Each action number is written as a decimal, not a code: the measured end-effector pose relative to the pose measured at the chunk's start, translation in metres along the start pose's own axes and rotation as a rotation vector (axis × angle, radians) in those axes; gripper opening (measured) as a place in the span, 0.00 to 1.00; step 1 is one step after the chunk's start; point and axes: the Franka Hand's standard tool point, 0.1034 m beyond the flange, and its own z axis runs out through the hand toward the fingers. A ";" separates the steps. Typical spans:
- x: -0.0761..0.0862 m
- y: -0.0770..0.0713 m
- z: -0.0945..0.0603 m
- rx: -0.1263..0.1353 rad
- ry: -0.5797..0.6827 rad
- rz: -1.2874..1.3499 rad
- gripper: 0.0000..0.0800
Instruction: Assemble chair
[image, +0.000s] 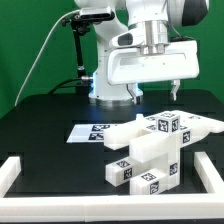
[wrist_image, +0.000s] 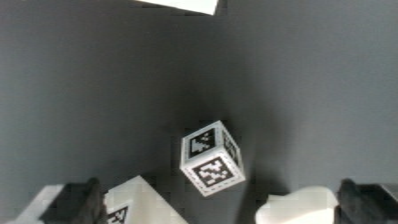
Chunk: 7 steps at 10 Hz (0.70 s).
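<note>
The chair parts are glossy white blocks with black-and-white tags, standing apart in one close cluster (image: 150, 145) on the black table, towards the exterior view's right. A flat panel with tagged cubes (image: 168, 125) forms its top, and a tagged block (image: 135, 172) sticks out in front. My gripper (image: 155, 95) hangs open just above the cluster and holds nothing. In the wrist view the gripper (wrist_image: 217, 205) shows two dark fingers (wrist_image: 71, 200) wide apart. Below them are a tagged white leg end (wrist_image: 214, 160), a white panel (wrist_image: 151, 205) and a rounded white piece (wrist_image: 302, 205).
The marker board (image: 92, 130) lies flat on the table at the cluster's left in the exterior view. A white border rail (image: 12, 172) runs round the table's front and sides. The arm's base (image: 110, 85) stands behind.
</note>
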 end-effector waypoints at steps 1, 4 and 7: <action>0.004 -0.001 0.002 -0.001 0.001 0.006 0.81; 0.029 0.001 0.008 -0.005 0.021 0.019 0.81; 0.042 0.002 0.011 -0.008 0.032 0.026 0.81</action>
